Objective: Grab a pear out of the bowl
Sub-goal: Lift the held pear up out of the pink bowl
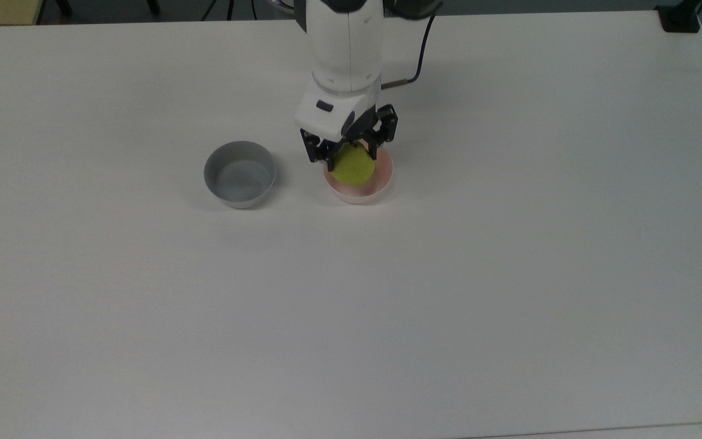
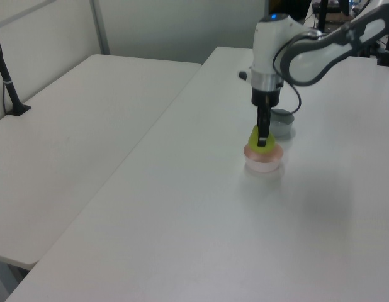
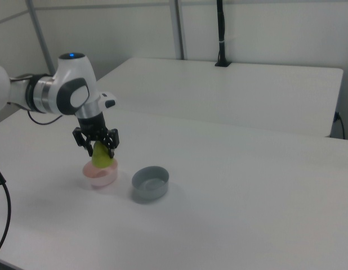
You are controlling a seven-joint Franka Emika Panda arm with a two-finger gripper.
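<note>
The yellow-green pear [image 1: 352,167] [image 2: 257,138] [image 3: 100,156] hangs partly inside the pale pink bowl [image 1: 378,186] [image 2: 264,157] [image 3: 100,176], lifted off its floor. My gripper [image 1: 350,153] [image 2: 262,139] [image 3: 98,145] points straight down and is shut on the pear, one black finger on each side. In the right view the pear's lower part is still below the bowl's rim. The bowl stands on the white table near the arm.
A grey bowl [image 1: 240,174] [image 2: 283,122] [image 3: 151,182] stands next to the pink one, on the top view's left. A black cable [image 1: 421,58] hangs beside the arm. A second white table [image 2: 68,145] stands alongside, with a black post [image 2: 7,78] on it.
</note>
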